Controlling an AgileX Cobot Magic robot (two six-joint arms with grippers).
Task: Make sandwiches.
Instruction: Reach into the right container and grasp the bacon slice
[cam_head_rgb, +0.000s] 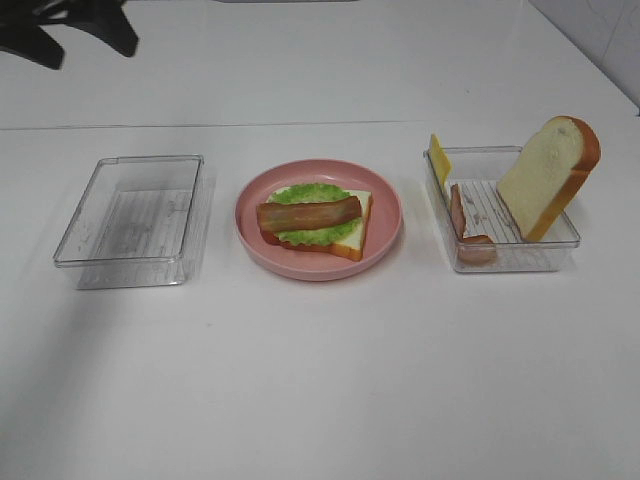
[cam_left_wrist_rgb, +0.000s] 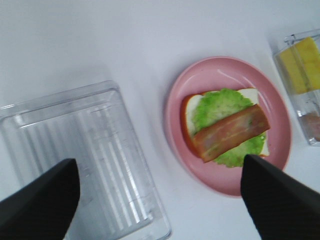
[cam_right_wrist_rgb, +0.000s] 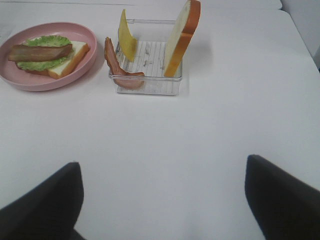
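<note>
Exterior high shows me the sandwich (cam_head_rgb: 315, 222): bacon (cam_head_rgb: 300, 214) over lettuce (cam_head_rgb: 318, 237) on bread (cam_head_rgb: 352, 240), well inside the plate (cam_head_rgb: 386, 205) rim. Left gripper (cam_left_wrist_rgb: 159, 162) and right gripper (cam_right_wrist_rgb: 161, 164) gape wide.

Smooth white matte tabletop (cam_head_rgb: 320, 400) fills view; faint seam line (cam_head_rgb: 200, 126) crosses far side; pale tiled surface (cam_head_rgb: 612, 38) beyond far right corner; soft even light.

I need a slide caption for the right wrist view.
Open-faced sandwich on pink round plate; white bread slice, yellow cheese, reddish bacon strip in clear plastic tray.
</note>
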